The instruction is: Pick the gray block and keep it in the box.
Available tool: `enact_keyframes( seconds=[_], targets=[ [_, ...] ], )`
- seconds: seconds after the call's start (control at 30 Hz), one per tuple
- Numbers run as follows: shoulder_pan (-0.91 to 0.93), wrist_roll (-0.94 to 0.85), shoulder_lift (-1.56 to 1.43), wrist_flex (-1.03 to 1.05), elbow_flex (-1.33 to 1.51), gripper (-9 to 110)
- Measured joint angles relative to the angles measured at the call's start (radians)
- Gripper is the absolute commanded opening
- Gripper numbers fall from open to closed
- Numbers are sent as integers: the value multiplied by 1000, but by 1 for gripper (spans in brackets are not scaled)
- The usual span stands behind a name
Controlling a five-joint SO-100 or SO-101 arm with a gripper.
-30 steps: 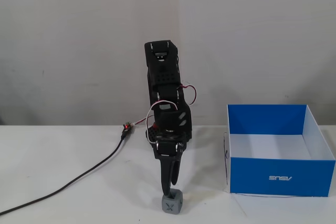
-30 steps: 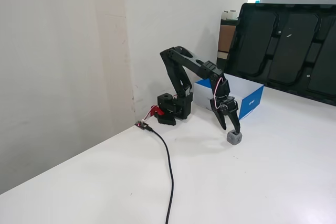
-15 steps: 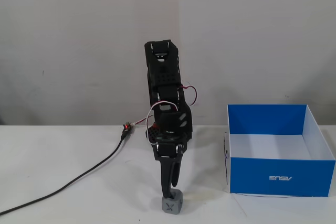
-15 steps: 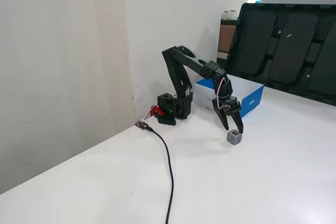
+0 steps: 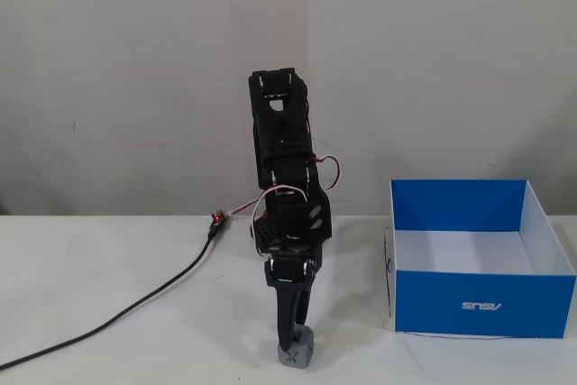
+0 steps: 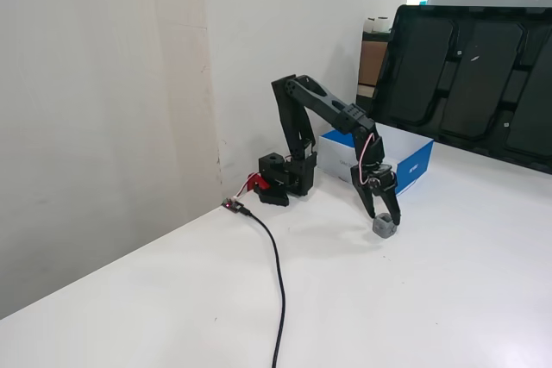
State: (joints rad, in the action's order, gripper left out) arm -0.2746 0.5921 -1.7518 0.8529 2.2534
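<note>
Two fingers straddle gray block on table; grip contact unclear.

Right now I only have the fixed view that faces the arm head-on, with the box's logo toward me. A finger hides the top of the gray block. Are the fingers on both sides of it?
Observer: Yes. In a fixed view, the fingers reach down on either side of the gray block, which sits on the table. I cannot tell whether they press it.
Operator: Is there anything behind the box that I can't see?
Observer: A big black panel stands off to the right of the box, not behind it.
</note>
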Motion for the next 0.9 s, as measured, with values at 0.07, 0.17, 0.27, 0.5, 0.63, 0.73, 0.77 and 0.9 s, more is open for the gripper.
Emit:
enact_keyframes(
  seconds=[0.07,0.17,0.27,0.5,0.63,0.73,0.77,0.9],
  targets=[
    [0,0,15,-6,-6,25],
    [0,0,31,-8,-28,25],
    [0,0,46,-11,-38,25],
    [0,0,104,-25,-67,24],
    [0,0,123,-25,-74,22],
    [0,0,130,-25,-74,21],
    [0,0,130,-25,-74,21],
    [0,0,130,-46,-74,16]
  ],
)
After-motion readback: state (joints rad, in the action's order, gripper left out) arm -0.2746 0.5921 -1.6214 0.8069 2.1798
